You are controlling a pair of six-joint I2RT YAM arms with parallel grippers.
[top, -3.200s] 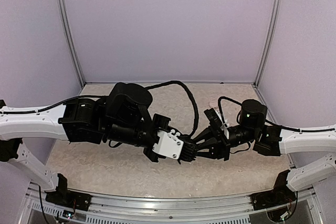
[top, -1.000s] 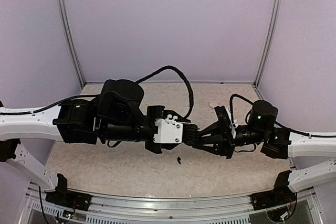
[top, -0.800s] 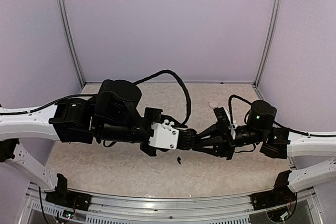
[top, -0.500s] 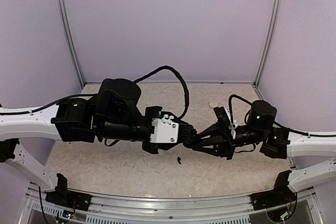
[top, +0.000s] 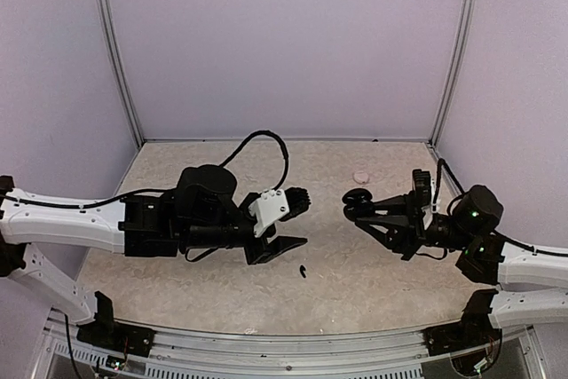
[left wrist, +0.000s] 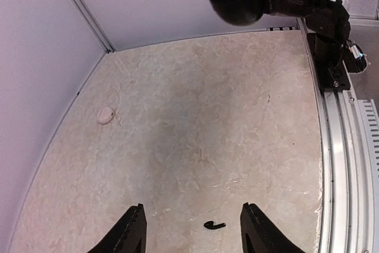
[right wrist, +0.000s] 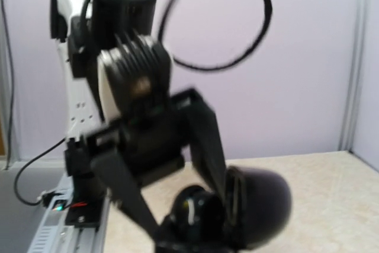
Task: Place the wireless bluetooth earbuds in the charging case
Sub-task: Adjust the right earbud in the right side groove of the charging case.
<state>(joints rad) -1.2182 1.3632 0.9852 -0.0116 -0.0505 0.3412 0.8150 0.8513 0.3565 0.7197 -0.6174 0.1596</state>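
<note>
Arms now drawn apart. Left gripper (top: 297, 219) stands open and empty. Right gripper (top: 357, 207) stays clamped on the small round black charging case (top: 359, 193). One tiny glossy black earbud (top: 303, 271) lies on the beige table (top: 222, 290).

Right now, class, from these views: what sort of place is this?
Probably a robotics test cell: plain lavender walls on aluminium posts, a left arm and right arm bolted at the edge of a stone-patterned table, one black earbud lying loose on it.
</note>
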